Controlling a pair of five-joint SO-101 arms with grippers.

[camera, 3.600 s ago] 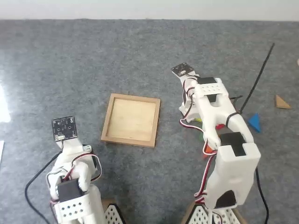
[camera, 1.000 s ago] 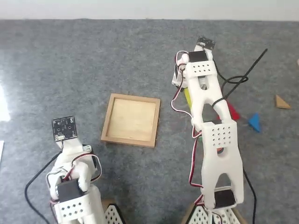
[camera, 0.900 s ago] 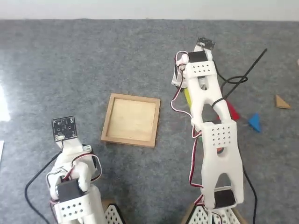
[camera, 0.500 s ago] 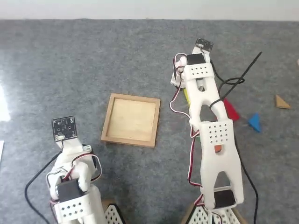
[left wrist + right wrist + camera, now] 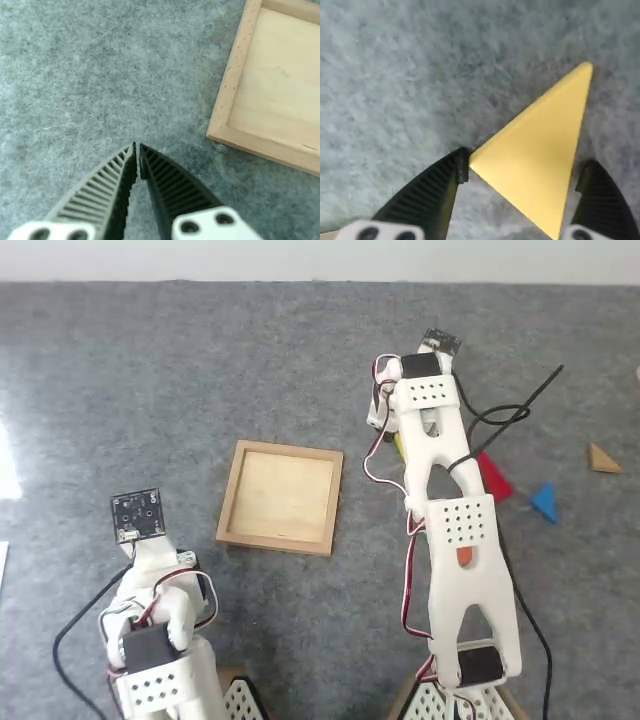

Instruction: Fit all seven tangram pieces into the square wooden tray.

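A yellow triangle [image 5: 540,150] lies flat on the grey carpet between the two fingers of my right gripper [image 5: 525,170], which stands open astride it; one fingertip [image 5: 461,164] touches the triangle's corner. From above, the right arm [image 5: 430,430] stretches out over this spot and a sliver of the yellow triangle [image 5: 398,446] shows beside it. The square wooden tray [image 5: 229,490] sits to its left with nothing inside. My left gripper [image 5: 136,148] is shut, hovering low over bare carpet beside the tray's corner [image 5: 220,134].
A red triangle [image 5: 492,478], a blue triangle [image 5: 545,502] and a tan triangle [image 5: 601,458] lie on the carpet right of the right arm. A black cable [image 5: 535,395] runs from that arm toward the far right. The left arm [image 5: 150,610] is folded at the near left.
The right arm swung from a folded pose above the pieces to a long reach forward over the yellow triangle; in the last second it only shifted slightly. The left arm kept still.
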